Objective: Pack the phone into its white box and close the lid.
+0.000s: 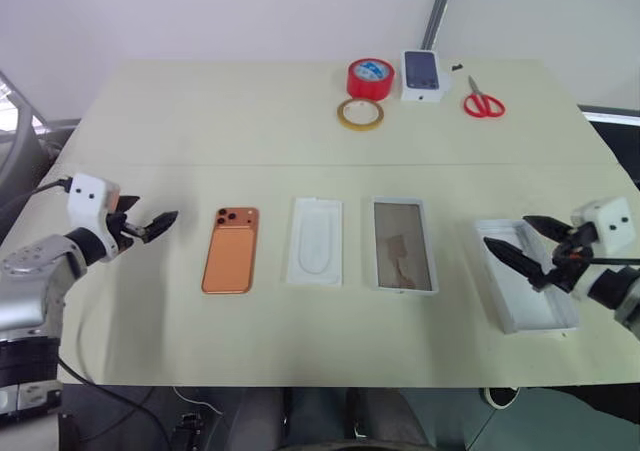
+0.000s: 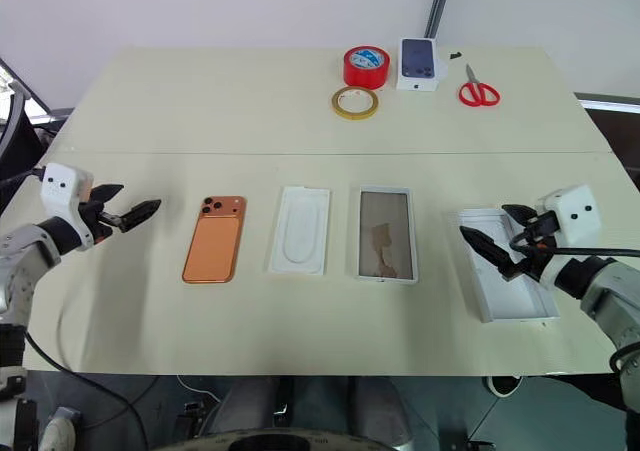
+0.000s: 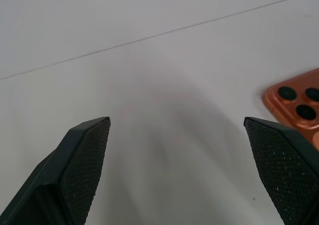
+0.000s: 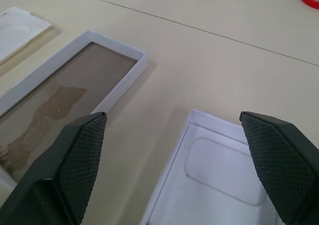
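Both grippers, left (image 1: 165, 219) and right (image 1: 515, 239), have jaws spread; you've a thin white moulded insert (image 1: 316, 241) between the slim orange phone (image 1: 231, 249) and the shallow white cardboard box (image 1: 404, 245).

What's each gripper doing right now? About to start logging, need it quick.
Left gripper: open, holding nothing, beside the phone.
Right gripper: open, holding nothing, over the box.

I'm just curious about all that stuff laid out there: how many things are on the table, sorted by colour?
Orange: 1, the phone
White: 4, moulded insert, brown-lined tray, open box, small phone box
Red: 2, tape roll, scissors
Yellow: 1, tape ring
Total: 8
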Controlling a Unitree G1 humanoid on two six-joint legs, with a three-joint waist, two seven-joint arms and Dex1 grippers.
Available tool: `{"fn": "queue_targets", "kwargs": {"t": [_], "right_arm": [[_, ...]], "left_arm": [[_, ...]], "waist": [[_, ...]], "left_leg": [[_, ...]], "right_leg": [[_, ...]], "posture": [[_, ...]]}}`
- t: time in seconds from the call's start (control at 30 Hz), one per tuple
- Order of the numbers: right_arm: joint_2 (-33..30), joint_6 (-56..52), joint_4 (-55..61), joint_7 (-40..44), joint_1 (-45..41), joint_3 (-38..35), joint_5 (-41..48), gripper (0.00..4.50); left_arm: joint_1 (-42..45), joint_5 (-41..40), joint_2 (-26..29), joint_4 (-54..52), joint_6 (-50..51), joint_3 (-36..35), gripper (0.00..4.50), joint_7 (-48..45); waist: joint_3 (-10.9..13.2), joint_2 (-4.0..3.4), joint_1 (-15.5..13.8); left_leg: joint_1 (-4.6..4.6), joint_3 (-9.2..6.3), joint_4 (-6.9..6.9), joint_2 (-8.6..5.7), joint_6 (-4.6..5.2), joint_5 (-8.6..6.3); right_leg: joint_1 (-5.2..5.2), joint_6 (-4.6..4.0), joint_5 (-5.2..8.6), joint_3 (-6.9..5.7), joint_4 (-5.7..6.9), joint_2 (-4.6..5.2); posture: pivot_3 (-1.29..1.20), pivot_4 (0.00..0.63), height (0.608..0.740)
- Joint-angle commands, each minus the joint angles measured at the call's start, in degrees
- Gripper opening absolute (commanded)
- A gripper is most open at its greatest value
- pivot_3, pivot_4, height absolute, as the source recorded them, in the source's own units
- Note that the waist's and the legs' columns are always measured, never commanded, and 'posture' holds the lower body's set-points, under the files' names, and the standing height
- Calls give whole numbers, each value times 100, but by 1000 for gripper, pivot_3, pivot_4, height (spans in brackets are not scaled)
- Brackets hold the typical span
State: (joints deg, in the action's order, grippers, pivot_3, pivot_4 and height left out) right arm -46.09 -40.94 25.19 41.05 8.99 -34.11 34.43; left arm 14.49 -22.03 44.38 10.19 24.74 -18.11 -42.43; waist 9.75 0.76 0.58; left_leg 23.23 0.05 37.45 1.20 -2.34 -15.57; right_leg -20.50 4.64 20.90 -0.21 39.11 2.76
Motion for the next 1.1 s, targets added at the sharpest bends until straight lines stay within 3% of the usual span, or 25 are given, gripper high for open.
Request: {"fn": "queue_targets", "kwargs": {"t": [0.03, 0.37, 0.6, 0.87, 1.1], "right_arm": [[-117, 7, 352, 180, 201, -411, 177, 4469], [39, 30, 579, -141, 246, -164, 107, 4469], [14, 146, 580, -347, -395, 707, -36, 4469], [-35, 450, 822, -210, -690, 1881, -515, 4469], [118, 364, 1509, -367, -666, 2675, -543, 4469]], "left_arm": [[117, -110, 93, -156, 40, -99, 4500, -132], [-192, -242, -211, -634, 279, -132, 4500, 40], [-533, -541, -417, -1687, 856, 101, 4500, 135], [-608, -1151, -1044, -3517, 2563, 1009, 4500, 884], [199, -1508, -1935, -3542, 4803, 1204, 4500, 2136]], "waist": [[0, 0, 4], [0, 0, 14], [-1, 2, 8], [-2, 3, 7], [-4, 2, -2]], "left_leg": [[-1, 0, 0, 1, 0, 0], [-1, 0, 0, 3, 0, 0], [-1, -1, 2, 1, 0, 0], [6, -3, 18, 1, 4, -2], [12, -15, 46, 0, 17, -10]], "right_leg": [[0, 0, 0, 0, 0, -1], [0, 0, 0, 0, 1, -3], [1, 0, 0, 0, 1, -1], [2, 0, 0, 0, 5, -3], [9, 1, 0, -2, 9, -10]], "posture": [[0, 150, 740], [0, 150, 740], [0, 150, 740], [0, 150, 740], [0, 150, 740]]}}
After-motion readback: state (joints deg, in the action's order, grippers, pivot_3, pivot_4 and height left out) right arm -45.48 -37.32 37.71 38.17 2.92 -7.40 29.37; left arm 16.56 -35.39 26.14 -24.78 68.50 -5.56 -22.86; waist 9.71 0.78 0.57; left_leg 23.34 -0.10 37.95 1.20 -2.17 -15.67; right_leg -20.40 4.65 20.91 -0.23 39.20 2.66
